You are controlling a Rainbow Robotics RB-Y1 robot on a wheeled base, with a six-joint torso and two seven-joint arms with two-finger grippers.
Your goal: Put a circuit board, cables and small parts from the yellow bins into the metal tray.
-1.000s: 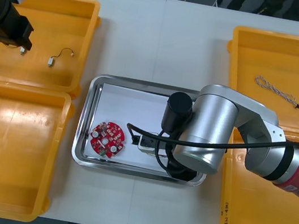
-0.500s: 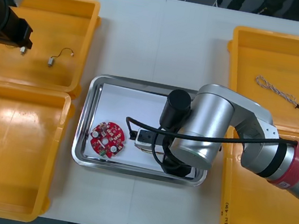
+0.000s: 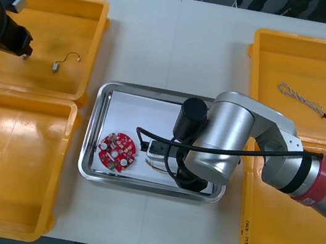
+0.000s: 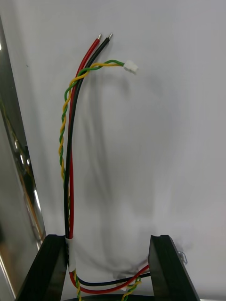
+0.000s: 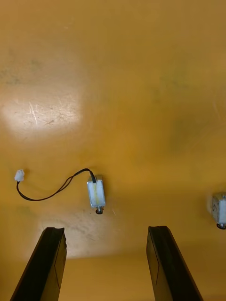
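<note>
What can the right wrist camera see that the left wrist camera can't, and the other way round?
Right wrist camera: red, black and yellow-green cables lying on the white floor of the metal tray, beside one finger of the right gripper. Left wrist camera: two small metal parts, one with a thin black lead, on the floor of a yellow bin beyond the left gripper. Both: two black fingers standing apart, open, holding nothing.

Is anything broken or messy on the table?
Nothing looks broken or spilled. The circuit board and cables lie in the metal tray, cables by the open right end effector; the open left end effector hovers over a small metal part.
</note>
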